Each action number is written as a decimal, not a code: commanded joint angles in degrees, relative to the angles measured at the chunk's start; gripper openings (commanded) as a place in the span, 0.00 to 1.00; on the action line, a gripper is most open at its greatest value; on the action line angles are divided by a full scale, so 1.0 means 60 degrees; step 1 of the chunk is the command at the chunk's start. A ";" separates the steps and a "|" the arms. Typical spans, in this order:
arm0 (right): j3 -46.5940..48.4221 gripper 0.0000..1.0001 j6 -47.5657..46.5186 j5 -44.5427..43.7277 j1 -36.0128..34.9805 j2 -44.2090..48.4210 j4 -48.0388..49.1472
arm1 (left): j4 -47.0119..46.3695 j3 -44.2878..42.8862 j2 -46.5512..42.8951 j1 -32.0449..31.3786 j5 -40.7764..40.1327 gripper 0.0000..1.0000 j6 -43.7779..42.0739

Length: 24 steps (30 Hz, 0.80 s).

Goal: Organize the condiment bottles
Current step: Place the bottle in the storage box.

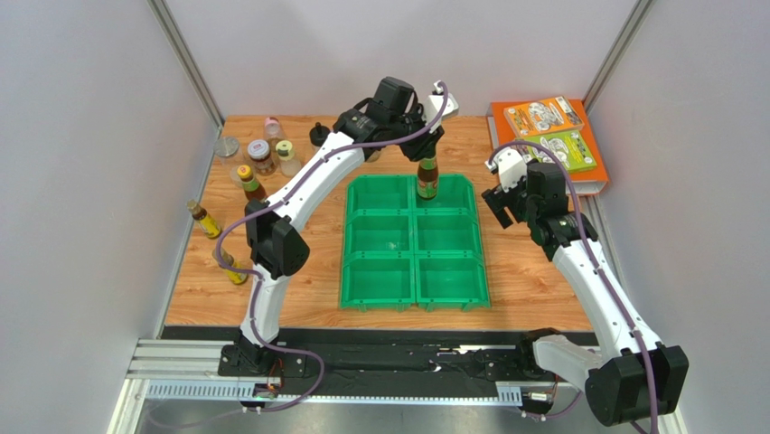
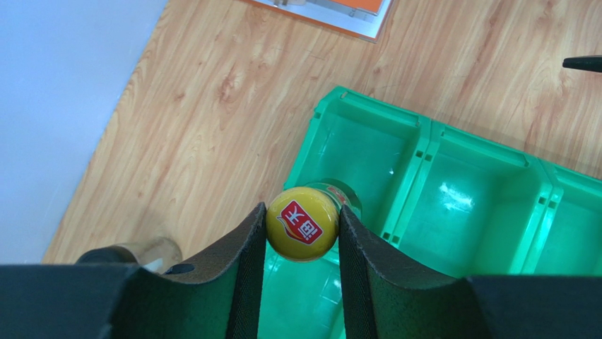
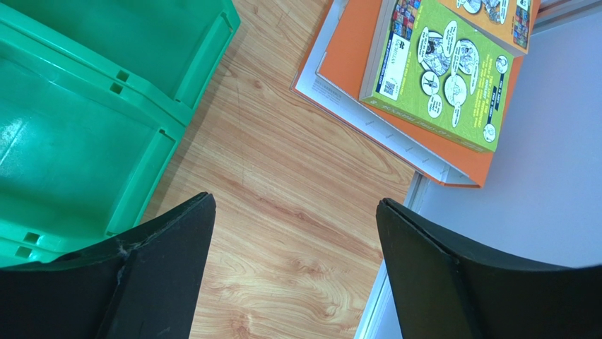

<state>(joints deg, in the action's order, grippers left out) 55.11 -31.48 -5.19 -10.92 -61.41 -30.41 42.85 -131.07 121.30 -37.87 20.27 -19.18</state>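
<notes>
- Tabletop (image 1: 533,280) carries most condiment bottles (image 1: 262,158) at its far left, well apart from the green bin (image 1: 411,258). Two more near the left edge seem to stand upright, and a nudge from my arm might knock them over.
- Bin compartments look empty, save the far right one.
- Right fingers (image 3: 162,254) stand wide apart, holding nothing, over bare wood between bin and books (image 1: 551,136).
- Amber bottle (image 1: 427,179) hangs upright in that far right compartment, close to the centre divider. I cannot tell whether its base touches down, and letting go too high could topple it.
- Left fingers (image 2: 244,261) pinch only its round yellow cap (image 2: 302,223). On so small and curved a grip the bottle may swing or slip.
</notes>
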 commanded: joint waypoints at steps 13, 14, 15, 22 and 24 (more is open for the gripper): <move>-0.0279 0.87 0.0238 0.0396 0.0062 0.0171 0.0587 | -0.1677 0.0384 0.0204 -0.0134 -0.0258 0.00 -0.0070; -0.0279 0.87 0.0238 0.0411 0.0076 0.0186 0.0587 | -0.1678 0.0413 0.0233 -0.0134 -0.0273 0.00 -0.0099; -0.0308 0.87 0.0238 0.0440 0.0062 0.0200 0.0587 | -0.1707 0.0428 0.0233 -0.0120 -0.0375 0.00 -0.0128; -0.0309 0.87 0.0267 0.0543 0.0062 0.0303 0.0557 | -0.1707 0.0764 0.0190 -0.0119 -0.0390 0.28 -0.0246; -0.0294 0.87 0.0282 0.0572 0.0062 0.0332 0.0528 | -0.1678 0.0882 0.0131 -0.0119 -0.0449 0.30 -0.0348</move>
<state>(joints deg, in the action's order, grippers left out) 53.21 -31.16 -2.87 -10.72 -61.01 -29.30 38.48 -125.71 124.84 -38.28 17.39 -19.86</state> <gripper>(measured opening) 0.869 0.436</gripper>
